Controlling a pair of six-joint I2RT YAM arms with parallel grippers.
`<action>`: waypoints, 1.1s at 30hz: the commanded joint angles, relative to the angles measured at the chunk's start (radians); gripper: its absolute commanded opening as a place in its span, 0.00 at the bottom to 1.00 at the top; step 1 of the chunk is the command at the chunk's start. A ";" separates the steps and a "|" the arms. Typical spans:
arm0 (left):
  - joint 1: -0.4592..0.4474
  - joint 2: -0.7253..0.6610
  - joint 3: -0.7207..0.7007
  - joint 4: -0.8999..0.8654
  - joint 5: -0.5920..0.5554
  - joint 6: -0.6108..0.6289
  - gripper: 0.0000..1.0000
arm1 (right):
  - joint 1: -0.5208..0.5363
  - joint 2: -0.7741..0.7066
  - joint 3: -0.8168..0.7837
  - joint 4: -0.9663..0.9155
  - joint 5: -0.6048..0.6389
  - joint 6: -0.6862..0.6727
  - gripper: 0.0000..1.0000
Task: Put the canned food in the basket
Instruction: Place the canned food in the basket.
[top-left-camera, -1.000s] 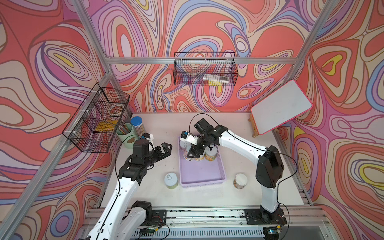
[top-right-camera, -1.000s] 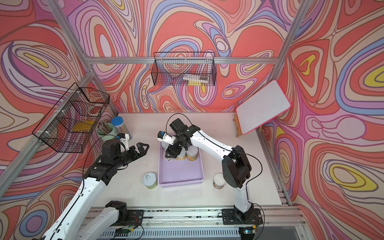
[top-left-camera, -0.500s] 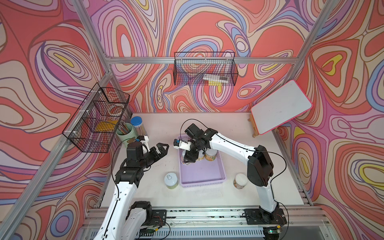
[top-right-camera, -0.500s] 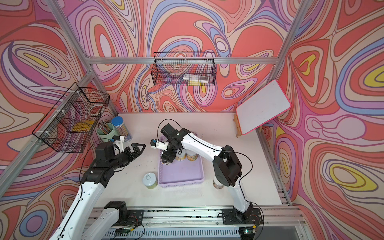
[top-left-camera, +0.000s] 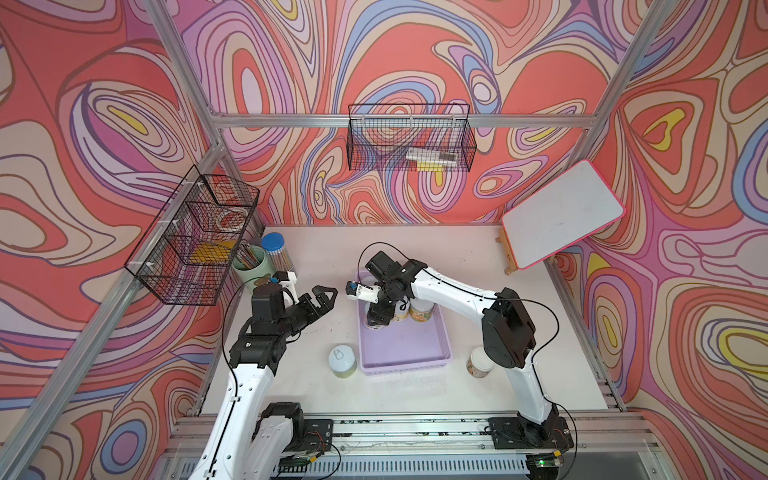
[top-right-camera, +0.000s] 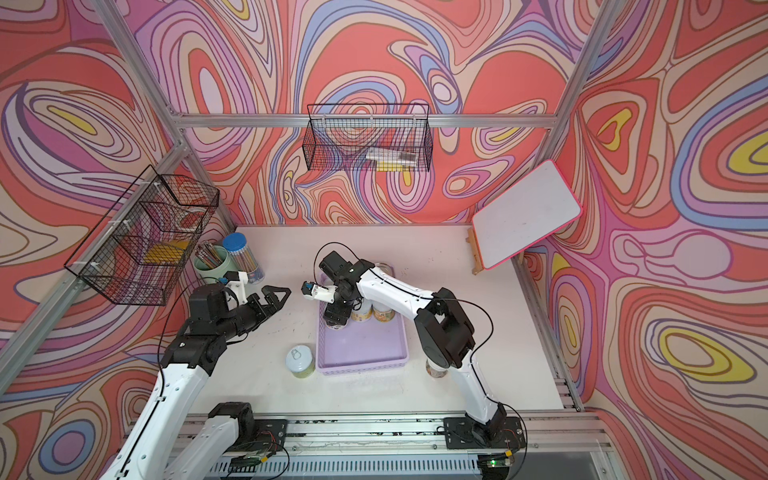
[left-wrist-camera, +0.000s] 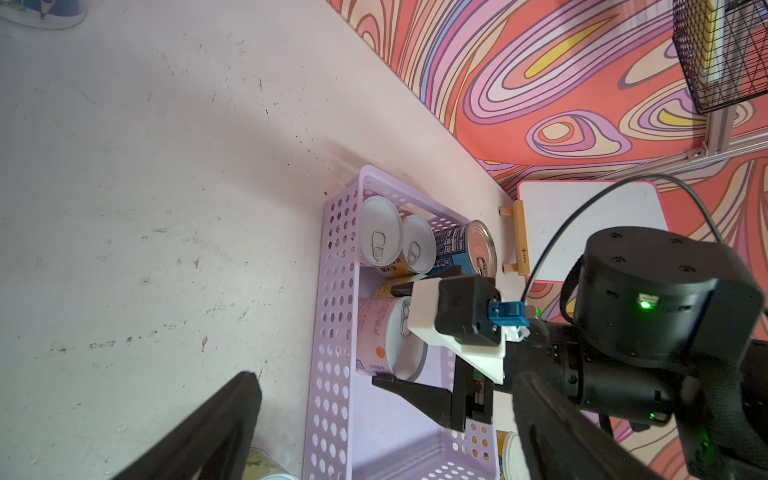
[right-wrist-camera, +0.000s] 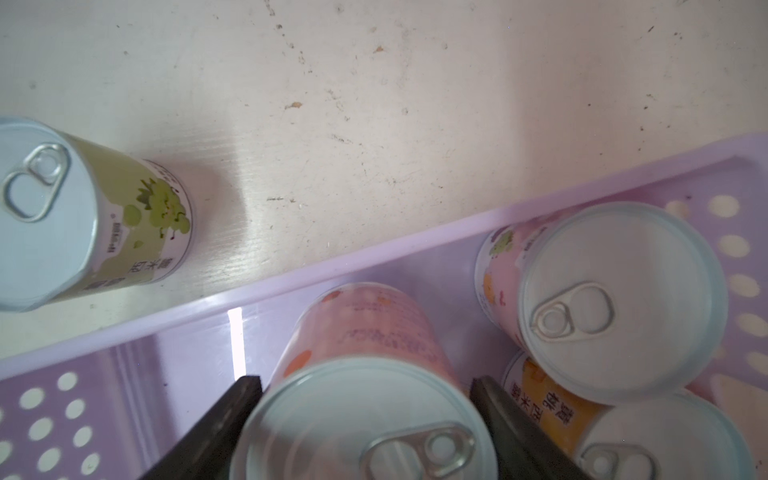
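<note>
**Pink-label can** (right-wrist-camera: 357, 332): sits in the lavender basket (top-left-camera: 405, 345), along its left wall. The right gripper (right-wrist-camera: 363, 380) is clamped on it, one black finger against each side. Whether its base rests on the basket floor cannot be told.

**Other cans in the basket:** crowded at the far end, among them a blue-label can (left-wrist-camera: 451, 249) and a yellow-label can (right-wrist-camera: 544, 403).

**Cans outside the basket:** a green-label can (top-left-camera: 343, 361) stands upright just beside the basket's left front corner. A pale-lidded can (top-left-camera: 480, 365) stands near its right wall, close against the right arm.

**Left gripper** (top-left-camera: 328, 299): hangs over the table left of the basket, jaws wide and empty.

**Table** (top-left-camera: 415, 399): pale, scuffed, flecked with dark marks.

**Enclosure:**
- The walls carry red, lilac and cream swirls on an aluminium frame.
- One wire basket (top-left-camera: 409, 143) hangs at the rear and a second wire rack (top-left-camera: 195, 241) at the left.
- A whiteboard (top-left-camera: 561, 216) leans at the right rear.
- A green pencil cup (top-left-camera: 249, 268) and a blue-capped tube (top-left-camera: 276, 253) stand at the left rear.
</note>
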 joint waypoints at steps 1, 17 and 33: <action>0.008 -0.009 0.000 0.002 0.013 0.007 0.99 | 0.008 0.015 0.039 0.063 0.019 -0.008 0.00; 0.010 -0.017 -0.017 0.004 0.016 0.003 0.99 | 0.008 0.042 -0.014 0.219 0.166 0.027 0.00; 0.010 -0.015 -0.024 0.009 0.019 0.001 0.99 | 0.007 0.050 -0.041 0.246 0.204 0.057 0.48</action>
